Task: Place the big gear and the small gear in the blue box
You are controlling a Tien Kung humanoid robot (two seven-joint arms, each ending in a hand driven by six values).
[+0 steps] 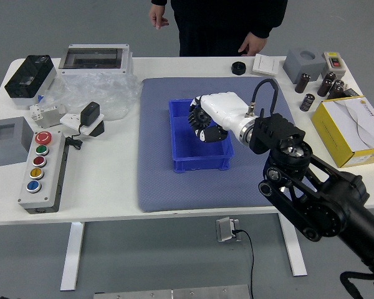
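Right hand (224,111) has its fingers (213,133) round a dark gear (199,116), over the blue box (202,164). Person's hands (252,44) just hang down.

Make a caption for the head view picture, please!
The robot's right hand holds a black gear over the box.

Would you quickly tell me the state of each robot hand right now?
Left hand: out of view, so its state cannot be told.
Right hand: closed on a black gear, held over the blue box.
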